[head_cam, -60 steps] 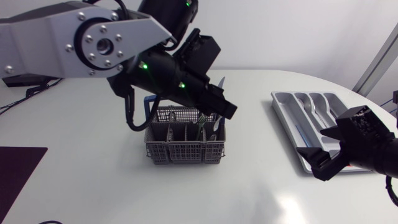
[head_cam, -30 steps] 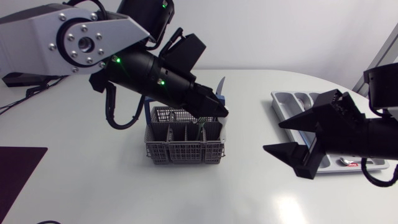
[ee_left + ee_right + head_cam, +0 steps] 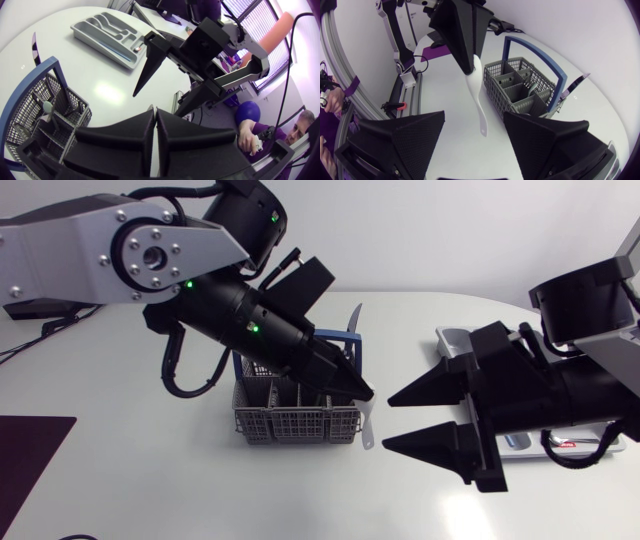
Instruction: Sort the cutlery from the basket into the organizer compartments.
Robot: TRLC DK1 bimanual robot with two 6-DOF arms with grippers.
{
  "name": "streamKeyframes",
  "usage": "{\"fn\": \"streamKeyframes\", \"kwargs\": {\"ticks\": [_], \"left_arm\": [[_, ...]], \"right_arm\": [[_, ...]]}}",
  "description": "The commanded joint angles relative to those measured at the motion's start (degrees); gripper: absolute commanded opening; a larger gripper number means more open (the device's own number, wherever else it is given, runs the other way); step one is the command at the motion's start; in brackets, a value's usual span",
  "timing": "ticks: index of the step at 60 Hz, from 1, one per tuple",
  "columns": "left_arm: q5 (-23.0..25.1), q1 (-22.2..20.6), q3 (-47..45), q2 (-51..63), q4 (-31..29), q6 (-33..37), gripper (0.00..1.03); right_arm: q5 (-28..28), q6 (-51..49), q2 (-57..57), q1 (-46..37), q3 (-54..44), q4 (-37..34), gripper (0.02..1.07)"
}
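A white utensil (image 3: 480, 105) is clamped, hanging upright, in the left claw (image 3: 358, 388), just ahead of the right claw (image 3: 390, 421), whose fingers are spread wide.

Two arms (left arm (image 3: 110, 250), right arm (image 3: 585, 385)); one basket (image 3: 292, 423); one organizer (image 3: 452, 340); one white utensil (image 3: 479, 107).

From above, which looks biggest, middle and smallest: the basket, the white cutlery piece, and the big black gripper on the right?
1. The right gripper looks biggest, though it may simply be nearer the camera.
2. Then the basket.
3. The white cutlery piece, hanging from the left gripper, looks smallest.
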Motion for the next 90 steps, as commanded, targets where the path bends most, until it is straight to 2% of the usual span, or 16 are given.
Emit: {"fn": "streamKeyframes", "kwargs": {"ticks": [1,11,17,28,31,39,49,54,65,69,70,73,74,79,84,90], "left_arm": [[1.9,0.2,2.1,1.3,-1.4,1.7,0.03],[4.7,0.4,3.2,1.9,-3.0,2.3,0.03],[5.8,0.5,3.9,2.4,-4.4,2.9,0.03],[7.4,1.2,4.6,2.9,-5.8,3.5,0.03],[7.5,1.3,4.8,3.0,-5.9,3.5,0.03],[8.0,1.4,5.1,3.3,-6.2,3.5,0.03],[8.1,1.3,5.0,3.4,-6.2,3.5,0.03],[8.1,1.3,5.1,3.5,-6.3,3.5,0.03],[8.3,1.9,5.5,3.6,-6.2,3.4,0.05],[8.3,2.2,5.7,3.6,-6.1,3.1,0.18],[8.3,2.4,5.9,3.6,-6.0,3.0,0.28],[8.3,2.7,6.1,3.6,-5.7,2.9,0.49],[8.3,3.0,6.3,3.6,-5.6,2.8,0.60],[8.2,3.4,7.2,3.6,-5.6,2.6,0.85],[8.1,4.1,7.7,3.3,-5.0,2.1,0.95],[6.6,5.4,7.5,2.8,-2.6,0.6,0.95]], "right_arm": [[-0.7,-1.3,0.8,1.6,0.6,0.1,0.74],[-1.8,-1.3,2.1,2.1,0.6,1.6,0.57],[-1.9,-1.3,2.6,2.1,0.2,2.3,0.55],[-2.3,-1.3,2.6,3.2,0.0,2.5,0.44],[-2.3,-1.2,2.5,3.9,0.0,2.5,0.42],[-2.3,-0.8,2.4,4.6,0.1,2.8,0.26],[-2.2,0.0,2.5,5.4,-0.2,3.2,0.19],[-1.9,0.5,2.5,5.5,-0.2,3.5,0.08],[-1.7,1.5,2.8,5.6,-0.7,4.2,0.08],[-1.7,1.6,2.4,5.8,-0.9,4.0,0.08],[-1.7,1.6,2.3,5.9,-1.0,3.9,0.08],[-1.4,1.6,2.0,6.0,-1.1,3.6,0.08],[-1.2,1.6,2.0,6.0,-1.2,3.5,0.08],[-0.5,1.6,1.2,6.0,-1.8,3.2,0.08],[0.4,1.3,-0.1,5.7,-2.5,2.6,0.08],[1.8,-0.4,-2.1,4.0,-3.2,0.3,0.08]]}}
